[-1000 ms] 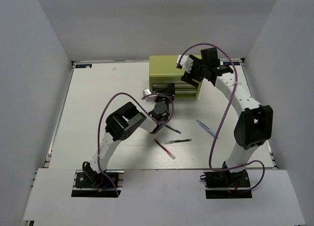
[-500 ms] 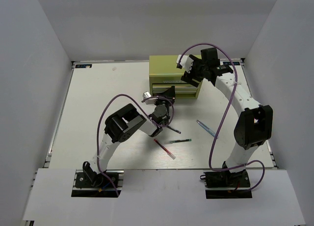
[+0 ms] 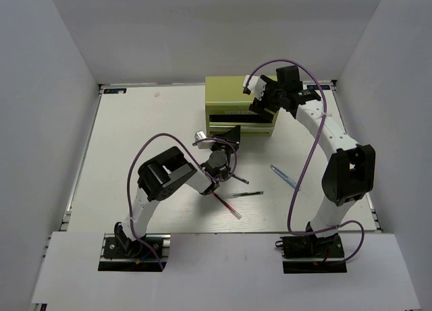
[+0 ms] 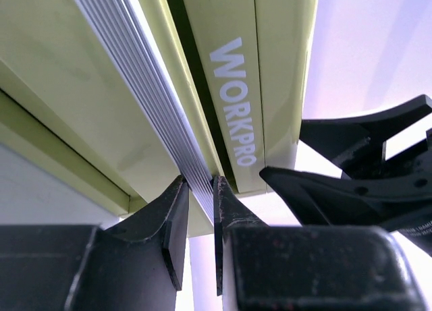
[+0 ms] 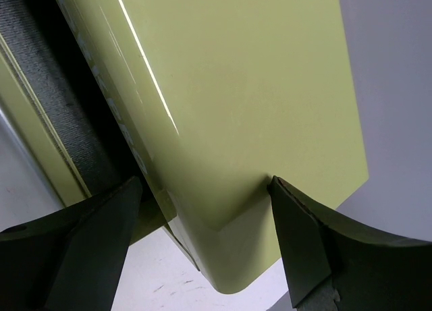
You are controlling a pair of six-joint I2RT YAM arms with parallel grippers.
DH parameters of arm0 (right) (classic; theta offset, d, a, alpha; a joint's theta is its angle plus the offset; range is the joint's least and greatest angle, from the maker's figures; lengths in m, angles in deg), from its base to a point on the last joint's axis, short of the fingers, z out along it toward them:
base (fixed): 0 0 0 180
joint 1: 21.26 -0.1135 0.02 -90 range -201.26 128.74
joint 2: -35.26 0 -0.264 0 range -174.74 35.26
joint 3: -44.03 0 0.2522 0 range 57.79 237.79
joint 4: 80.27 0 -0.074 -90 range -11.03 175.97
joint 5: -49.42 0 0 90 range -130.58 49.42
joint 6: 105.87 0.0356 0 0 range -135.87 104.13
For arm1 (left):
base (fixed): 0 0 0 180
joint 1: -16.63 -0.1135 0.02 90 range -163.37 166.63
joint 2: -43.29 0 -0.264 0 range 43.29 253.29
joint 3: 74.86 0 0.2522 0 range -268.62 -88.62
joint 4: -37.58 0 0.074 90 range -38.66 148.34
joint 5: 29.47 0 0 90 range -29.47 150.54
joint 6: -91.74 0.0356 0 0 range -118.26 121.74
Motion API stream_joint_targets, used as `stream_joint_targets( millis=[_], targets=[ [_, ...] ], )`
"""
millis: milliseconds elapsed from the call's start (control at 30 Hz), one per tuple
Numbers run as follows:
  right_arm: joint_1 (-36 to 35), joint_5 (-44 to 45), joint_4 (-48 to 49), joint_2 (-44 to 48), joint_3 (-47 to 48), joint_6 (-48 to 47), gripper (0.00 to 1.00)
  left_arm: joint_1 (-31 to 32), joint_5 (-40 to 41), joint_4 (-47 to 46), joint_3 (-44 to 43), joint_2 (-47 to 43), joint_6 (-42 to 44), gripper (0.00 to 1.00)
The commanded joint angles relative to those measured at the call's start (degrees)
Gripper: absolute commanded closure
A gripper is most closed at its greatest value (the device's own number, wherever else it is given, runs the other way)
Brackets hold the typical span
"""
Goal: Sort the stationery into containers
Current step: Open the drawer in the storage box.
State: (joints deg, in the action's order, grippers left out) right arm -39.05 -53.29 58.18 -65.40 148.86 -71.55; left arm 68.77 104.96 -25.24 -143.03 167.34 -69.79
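Left end effector (image 4: 199,196) pinches the drawer handle (image 4: 135,75); right end effector (image 5: 204,189) spread astride the cabinet (image 5: 256,88) corner.

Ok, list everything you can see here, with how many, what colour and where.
cabinet: one, olive green, far middle of the table, a dark gap open along its front
drawer handle: one, ribbed silver, across the cabinet front
dark pen: one, dark, on the table in front of the cabinet
green pen: one, green, just nearer than the dark pen
red pen: one, red, left of the green pen
light blue pen: one, right of the others
table: one, white
left gripper: black, shut on the drawer handle
right gripper: black, open, straddling a cabinet corner
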Motion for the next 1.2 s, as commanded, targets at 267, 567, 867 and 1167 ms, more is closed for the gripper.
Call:
stream_joint_targets(
  millis=[267,567,867,1167],
  targets=[
    [0.3,1.7,-7.7,-2.0,-1.3,3.4,0.18,0.8,3.9,-27.0,2.8,-5.8,2.0,1.0],
    [0.3,-0.2,-9.8,-1.4,-1.1,2.6,0.17,0.8,3.4,-27.0,4.7,-6.9,0.0,0.8],
    [0.5,-3.5,-10.6,4.2,-5.1,0.0,0.1,0.2,2.9,-27.0,5.7,-7.5,0.0,0.12],
    [0.7,-2.1,-11.8,15.0,-13.5,-3.2,0.1,0.3,-5.4,-27.0,13.3,-12.6,0.0,0.0]
  ],
)
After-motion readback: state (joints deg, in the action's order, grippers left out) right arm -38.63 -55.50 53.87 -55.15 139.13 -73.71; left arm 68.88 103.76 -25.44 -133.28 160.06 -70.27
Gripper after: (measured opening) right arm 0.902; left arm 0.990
